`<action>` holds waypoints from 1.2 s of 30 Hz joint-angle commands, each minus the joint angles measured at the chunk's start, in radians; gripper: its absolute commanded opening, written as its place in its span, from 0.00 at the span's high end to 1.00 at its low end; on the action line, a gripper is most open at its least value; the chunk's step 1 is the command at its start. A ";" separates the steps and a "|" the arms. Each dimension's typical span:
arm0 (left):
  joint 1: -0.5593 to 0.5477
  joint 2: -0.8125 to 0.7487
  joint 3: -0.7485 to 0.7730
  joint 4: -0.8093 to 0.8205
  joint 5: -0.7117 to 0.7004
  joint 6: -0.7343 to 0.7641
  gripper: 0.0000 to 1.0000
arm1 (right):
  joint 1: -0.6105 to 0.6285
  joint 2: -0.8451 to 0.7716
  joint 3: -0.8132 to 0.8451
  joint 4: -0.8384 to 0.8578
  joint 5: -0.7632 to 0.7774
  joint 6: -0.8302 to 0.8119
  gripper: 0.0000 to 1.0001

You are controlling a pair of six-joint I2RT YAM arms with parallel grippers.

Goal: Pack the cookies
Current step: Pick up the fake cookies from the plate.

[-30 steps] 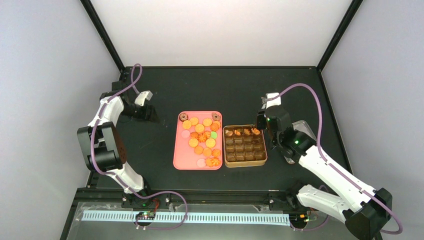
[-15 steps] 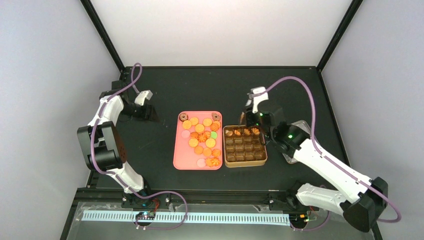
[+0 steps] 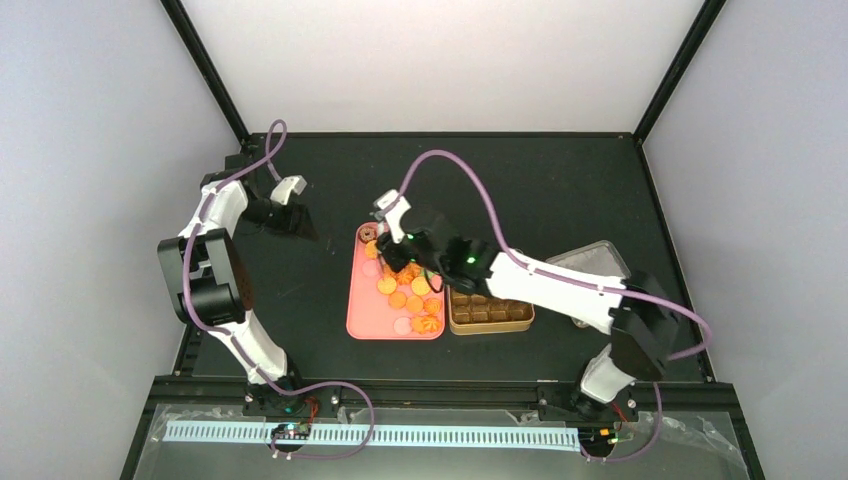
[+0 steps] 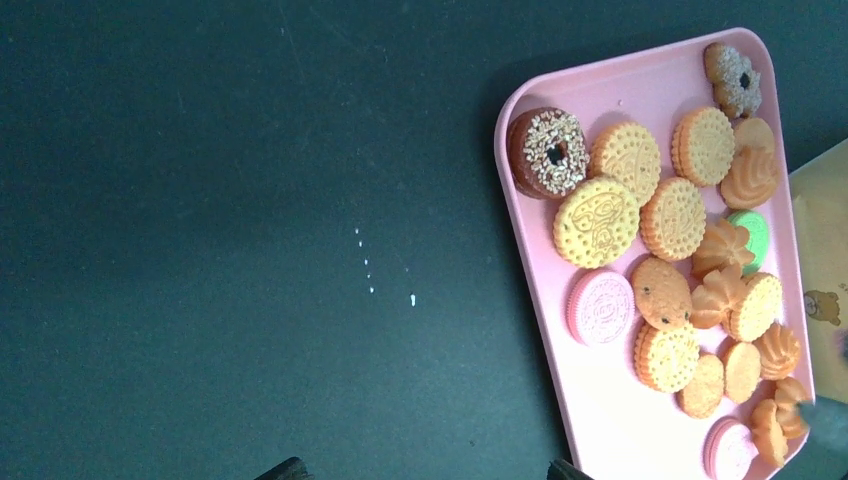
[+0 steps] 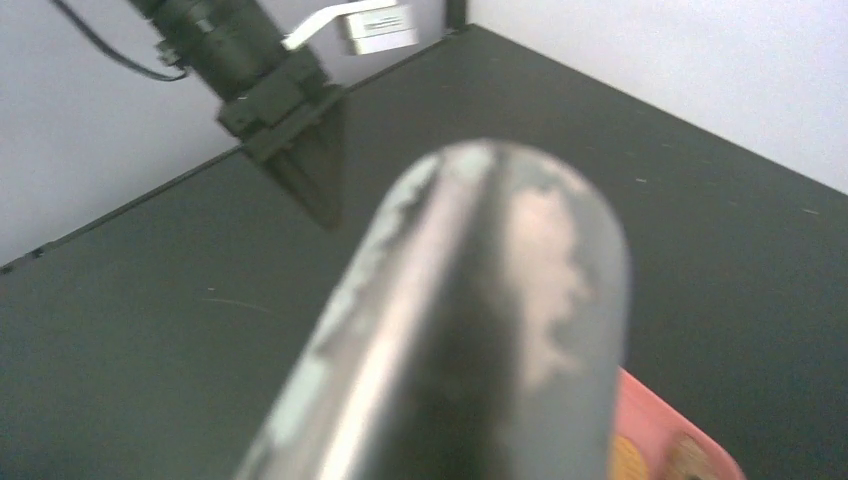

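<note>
The cookies [image 3: 405, 285], mostly orange and yellow with a few pink, green and brown, lie on a pink tray [image 3: 353, 312]; the left wrist view shows them close up [image 4: 672, 218] on the tray [image 4: 610, 410]. My right gripper [image 3: 398, 248] hangs over the tray's far end, shut on metal tongs [image 5: 470, 320] that fill the right wrist view, blurred. Its fingers are hidden there. My left gripper [image 3: 303, 227] is off to the tray's left over bare table, open with nothing between its fingertips [image 4: 425, 472].
A gold compartment box [image 3: 490, 318] stands against the tray's right side, its far row covered by my right arm. A grey metal lid [image 3: 592, 258] lies to the right of the box. The black table has a raised frame round it.
My right arm has swung left from the gold box to above the far end of the pink tray. The left gripper has barely moved.
</note>
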 commanded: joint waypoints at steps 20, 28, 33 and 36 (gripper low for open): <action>-0.006 -0.149 -0.074 0.101 0.046 -0.060 0.35 | -0.018 0.442 0.343 0.101 -0.071 -0.104 0.64; -0.006 -0.165 -0.069 0.091 0.067 -0.067 0.35 | -0.021 0.475 0.329 0.100 -0.084 -0.094 0.63; -0.005 -0.170 -0.052 0.085 0.064 -0.066 0.35 | -0.020 0.477 0.302 0.096 -0.107 -0.080 0.64; -0.005 -0.171 -0.048 0.086 0.072 -0.070 0.35 | -0.020 0.474 0.286 0.088 -0.094 -0.081 0.63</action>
